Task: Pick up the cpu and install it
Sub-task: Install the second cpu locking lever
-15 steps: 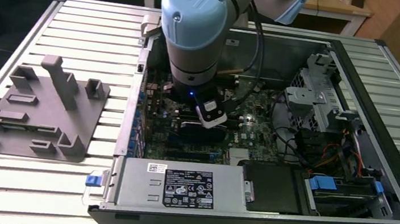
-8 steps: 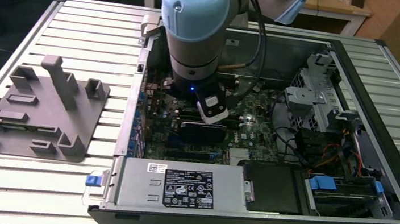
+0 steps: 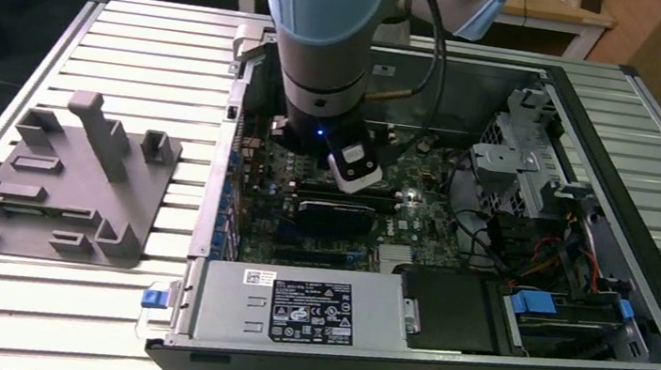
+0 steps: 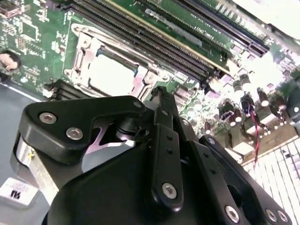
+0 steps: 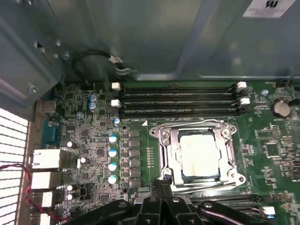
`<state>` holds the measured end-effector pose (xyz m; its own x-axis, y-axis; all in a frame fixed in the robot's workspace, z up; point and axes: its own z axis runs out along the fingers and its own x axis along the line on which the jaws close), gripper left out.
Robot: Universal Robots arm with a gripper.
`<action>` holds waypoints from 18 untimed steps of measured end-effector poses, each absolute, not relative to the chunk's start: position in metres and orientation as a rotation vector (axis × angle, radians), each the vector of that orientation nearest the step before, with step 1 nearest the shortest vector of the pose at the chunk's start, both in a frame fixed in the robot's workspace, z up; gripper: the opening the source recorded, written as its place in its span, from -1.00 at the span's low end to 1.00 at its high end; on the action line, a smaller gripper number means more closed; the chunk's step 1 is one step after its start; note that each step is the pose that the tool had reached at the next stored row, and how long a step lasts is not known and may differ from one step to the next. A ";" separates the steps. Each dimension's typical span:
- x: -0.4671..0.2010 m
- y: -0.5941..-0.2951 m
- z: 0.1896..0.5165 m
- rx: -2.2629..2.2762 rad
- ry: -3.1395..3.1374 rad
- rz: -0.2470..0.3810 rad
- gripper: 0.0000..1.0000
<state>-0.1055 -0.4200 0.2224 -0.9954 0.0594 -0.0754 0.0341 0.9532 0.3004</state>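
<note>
cpu: the small flat square chip with a pale silver top (image 5: 199, 156) lies flat inside the metal-framed square socket (image 5: 165, 154) on the green motherboard (image 5: 93, 154); it shows in both wrist views (image 4: 110, 75).
socket frame: a silver steel bracket surrounds the chip on all sides.
memory slots: four long black slots (image 5: 178, 99) run just beside the socket.
gripper: the black linkage gripper (image 5: 161, 185) hangs just above the socket's edge; its fingers appear drawn together and hold nothing.
arm: grey and light-blue robot arm (image 3: 322, 42) reaches down into the open black computer case (image 3: 618, 306).
fixture: grey plastic fixture with upright posts (image 3: 66, 181) sits on the slatted table (image 3: 25, 308), at the exterior view's left, well apart from the case.
</note>
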 end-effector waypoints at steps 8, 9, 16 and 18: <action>-0.101 -0.417 0.231 0.084 3.027 0.411 -0.79; -0.100 -0.417 0.231 0.088 3.028 0.398 -0.79; -0.089 -0.414 0.231 0.102 3.032 0.339 -0.79; -0.086 -0.412 0.231 0.103 3.033 0.326 -0.79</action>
